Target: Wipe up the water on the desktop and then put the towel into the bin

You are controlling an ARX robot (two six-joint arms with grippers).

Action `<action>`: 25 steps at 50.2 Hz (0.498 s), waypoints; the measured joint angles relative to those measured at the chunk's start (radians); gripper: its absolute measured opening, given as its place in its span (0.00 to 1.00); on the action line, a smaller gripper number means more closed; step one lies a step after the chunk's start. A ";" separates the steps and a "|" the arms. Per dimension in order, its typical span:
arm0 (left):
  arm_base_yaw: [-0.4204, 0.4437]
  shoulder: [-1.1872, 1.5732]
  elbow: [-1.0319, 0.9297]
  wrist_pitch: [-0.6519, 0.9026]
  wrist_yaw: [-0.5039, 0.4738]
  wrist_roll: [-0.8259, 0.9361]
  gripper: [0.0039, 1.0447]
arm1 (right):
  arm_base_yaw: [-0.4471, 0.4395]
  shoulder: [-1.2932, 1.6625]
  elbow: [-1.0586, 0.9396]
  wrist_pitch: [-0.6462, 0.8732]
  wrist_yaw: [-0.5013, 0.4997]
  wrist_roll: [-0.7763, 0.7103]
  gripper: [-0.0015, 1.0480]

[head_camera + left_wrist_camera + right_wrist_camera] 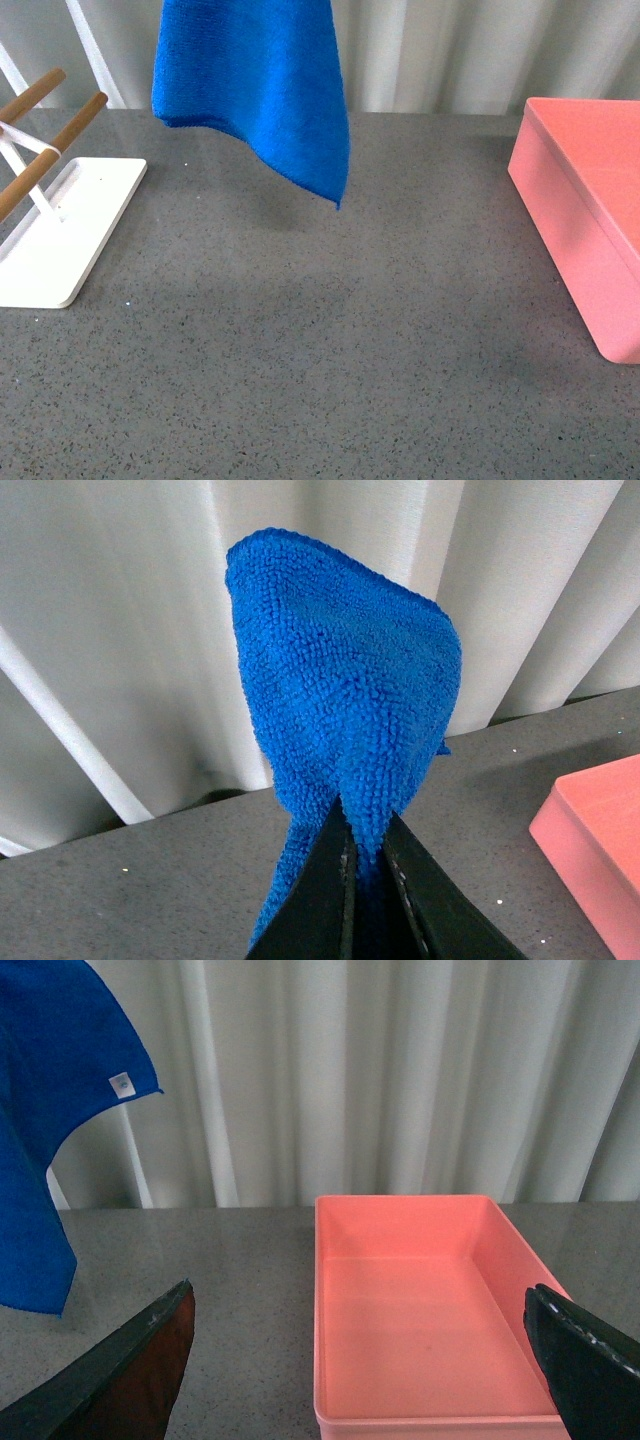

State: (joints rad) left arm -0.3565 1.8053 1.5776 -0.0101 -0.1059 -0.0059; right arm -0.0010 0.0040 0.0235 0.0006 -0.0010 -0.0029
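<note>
The white rectangular rack base with wooden bars (80,220) sits on the dark grey speckled stone-like desktop (320,380) at its left edge. The salmon-pink rectangular plastic bin (570,230) stands at the right edge. The royal-blue terry towel (260,80) hangs above the surface near the far edge, between them, nearer the rack. A white pleated curtain (450,50) stands behind the far edge.

blue towel (262,90) hangs above grey desktop (320,340), pink bin (590,200) empty.
</note>
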 joint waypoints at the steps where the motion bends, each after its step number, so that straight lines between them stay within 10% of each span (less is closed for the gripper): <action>1: -0.002 0.002 -0.007 0.006 0.002 -0.014 0.03 | 0.000 0.000 0.000 0.000 0.000 0.000 0.93; 25: -0.068 0.005 -0.153 0.082 0.002 -0.191 0.03 | 0.000 0.000 0.000 0.000 0.000 0.000 0.93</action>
State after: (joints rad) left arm -0.4240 1.8099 1.4246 0.0719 -0.1043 -0.1970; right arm -0.0010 0.0040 0.0235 0.0006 -0.0010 -0.0029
